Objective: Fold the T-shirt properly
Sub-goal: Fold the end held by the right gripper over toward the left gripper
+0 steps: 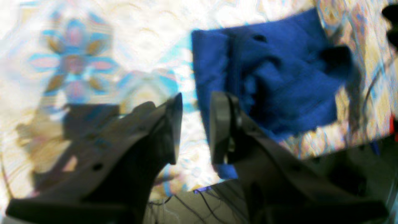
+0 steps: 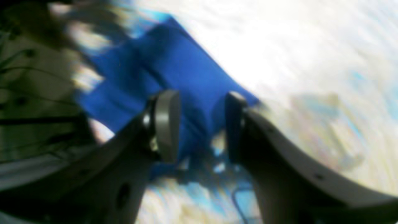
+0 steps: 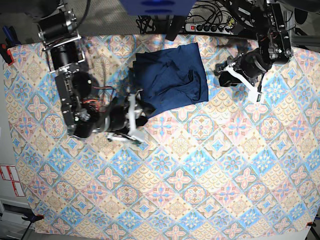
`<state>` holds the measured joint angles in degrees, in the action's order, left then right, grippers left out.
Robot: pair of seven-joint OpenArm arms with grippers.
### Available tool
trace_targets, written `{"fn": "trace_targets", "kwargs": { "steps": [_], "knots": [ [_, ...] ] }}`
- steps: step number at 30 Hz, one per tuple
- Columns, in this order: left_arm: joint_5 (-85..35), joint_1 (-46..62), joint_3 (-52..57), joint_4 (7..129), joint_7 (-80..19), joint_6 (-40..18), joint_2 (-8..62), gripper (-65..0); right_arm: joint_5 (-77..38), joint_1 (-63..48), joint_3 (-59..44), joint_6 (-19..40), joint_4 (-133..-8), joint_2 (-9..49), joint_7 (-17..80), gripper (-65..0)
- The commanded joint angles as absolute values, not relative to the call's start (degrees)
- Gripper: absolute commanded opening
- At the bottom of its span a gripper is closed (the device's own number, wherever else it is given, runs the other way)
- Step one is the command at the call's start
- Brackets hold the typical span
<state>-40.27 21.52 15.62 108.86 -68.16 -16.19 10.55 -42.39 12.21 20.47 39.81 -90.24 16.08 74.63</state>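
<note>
Patterned tablecloth (image 3: 225,170) lies bare toward the base camera — the rumpled shirt (image 3: 172,75) sits between both arms.

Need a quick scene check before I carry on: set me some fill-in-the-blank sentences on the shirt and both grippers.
The T-shirt is dark ____ in colour.
It lies on a patterned ____.
In the base view, the left gripper is to the ____ of the shirt.
The right gripper has its jaws ____, with nothing between them.

Missing words, in order: blue; tablecloth; right; open
</note>
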Motion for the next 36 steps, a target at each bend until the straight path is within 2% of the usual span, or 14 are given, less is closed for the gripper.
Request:
{"fn": "trace_targets", "kwargs": {
  "steps": [1,4,10,13,19,25,29,36],
  "knots": [
    [-41.1,20.5,14.9,110.0,-67.3,-16.2,11.6,-50.9,-44.1,12.6,19.4,40.0,-91.4,16.9,73.3,-41.8],
    [-40.9,19.9,12.5,110.0,-67.1,-16.2,11.9,-50.9,-44.1,9.6,16.7,40.0,-91.7,19.0,72.0,-43.0],
    [-40.9,19.8,12.2,110.0,-67.2,-16.2,11.9,-50.9,-44.0,7.3,18.8,40.0,-91.4,18.7,72.0,-55.9],
    [-41.0,20.1,12.2,110.0,-67.2,-16.2,12.0,-50.9,-41.5,8.6,21.5,40.0,-91.1,18.1,70.6,-56.3],
    [-41.1,20.4,12.2,110.1,-67.3,-16.2,13.0,-50.9,-29.0,9.0,27.5,40.0,-89.5,14.6,67.7,-56.3],
    [-41.2,20.4,12.5,111.1,-67.3,-16.2,13.1,-50.9,-29.1,9.5,35.2,40.0,-87.7,14.5,67.6,-56.3],
    [-40.8,20.3,12.5,111.6,-67.3,-16.2,13.1,-50.9,-36.0,11.2,40.8,40.0,-90.3,14.6,68.0,-56.3],
    [-40.6,20.0,12.6,111.3,-66.9,-16.2,13.1,-50.9,-41.5,11.8,43.5,40.0,-93.8,14.5,69.4,-54.2]
  ]
}}
